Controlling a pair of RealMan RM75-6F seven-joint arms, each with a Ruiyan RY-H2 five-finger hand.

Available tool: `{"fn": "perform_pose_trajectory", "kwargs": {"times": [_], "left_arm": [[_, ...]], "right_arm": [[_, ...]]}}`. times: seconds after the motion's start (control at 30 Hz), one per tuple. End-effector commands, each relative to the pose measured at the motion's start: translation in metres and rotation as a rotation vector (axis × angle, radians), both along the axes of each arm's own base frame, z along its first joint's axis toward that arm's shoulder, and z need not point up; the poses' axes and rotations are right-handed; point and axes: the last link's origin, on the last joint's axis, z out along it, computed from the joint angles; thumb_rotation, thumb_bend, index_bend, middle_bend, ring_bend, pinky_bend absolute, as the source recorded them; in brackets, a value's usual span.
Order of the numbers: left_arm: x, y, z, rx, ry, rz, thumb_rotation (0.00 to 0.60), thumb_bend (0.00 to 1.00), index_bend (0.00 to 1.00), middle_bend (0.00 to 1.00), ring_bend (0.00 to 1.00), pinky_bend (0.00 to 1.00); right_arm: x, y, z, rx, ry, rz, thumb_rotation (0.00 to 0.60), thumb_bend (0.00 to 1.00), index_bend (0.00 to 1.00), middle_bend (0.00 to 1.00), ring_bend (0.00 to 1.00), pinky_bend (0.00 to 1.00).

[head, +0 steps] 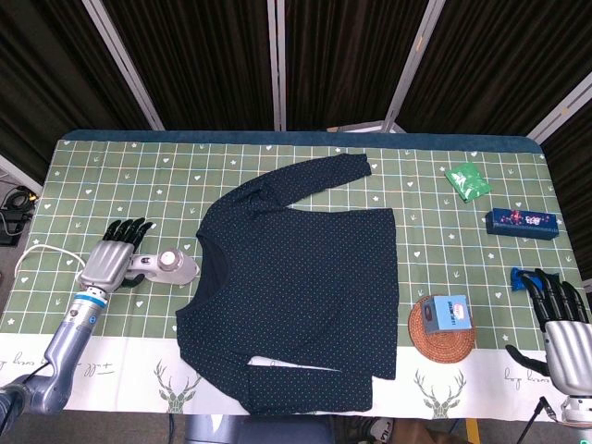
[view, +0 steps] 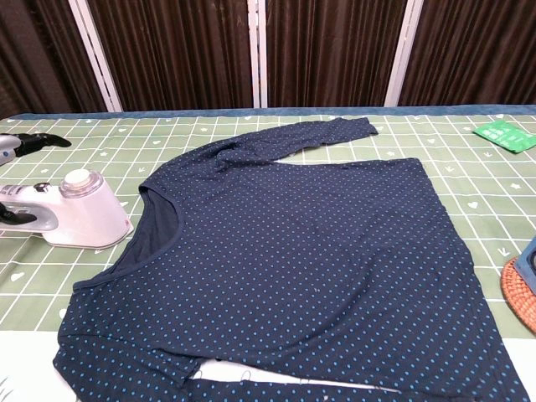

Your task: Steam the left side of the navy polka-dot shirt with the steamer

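Note:
The navy polka-dot shirt (head: 296, 277) lies flat in the middle of the table, neck toward the left; in the chest view the shirt (view: 293, 260) fills the foreground. The white steamer (head: 168, 265) lies on its side just left of the collar, and the chest view shows the steamer (view: 79, 209) at the left edge. My left hand (head: 116, 254) hovers over the steamer's handle with its fingers (view: 29, 141) spread, not closed round it. My right hand (head: 562, 324) is open at the table's right front corner, far from the shirt.
A white cord (head: 37, 254) trails left from the steamer. On the right are a green packet (head: 467, 180), a dark blue box (head: 523, 222), a small blue item (head: 525, 277), and a woven coaster (head: 442, 344) bearing a small blue box (head: 449, 313).

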Motion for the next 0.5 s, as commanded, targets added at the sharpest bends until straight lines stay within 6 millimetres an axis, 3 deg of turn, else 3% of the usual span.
{"fn": "perform_pose_trajectory", "kwargs": {"times": [0.03,0.33,0.43,0.5], "left_arm": [[0.001,0.005,-0.004,-0.005,0.007,0.004,0.600,0.25,0.00,0.00,0.00,0.00],[0.003,0.017,-0.014,-0.013,0.027,0.027,0.600,0.28,0.00,0.00,0.00,0.00],[0.002,0.020,-0.014,-0.007,0.040,0.032,0.600,0.30,0.01,0.12,0.10,0.05],[0.001,0.023,-0.014,-0.004,0.059,0.029,0.600,0.31,0.10,0.25,0.21,0.14]], "right_arm": [[-0.001,-0.001,0.000,0.002,0.001,-0.003,0.600,0.00,0.00,0.00,0.00,0.00],[0.000,-0.001,-0.002,0.008,0.002,-0.006,0.600,0.00,0.00,0.00,0.00,0.00],[-0.001,-0.001,-0.001,0.007,0.000,-0.008,0.600,0.00,0.00,0.00,0.00,0.00],[-0.001,-0.002,-0.001,0.007,0.000,-0.010,0.600,0.00,0.00,0.00,0.00,0.00]]}}
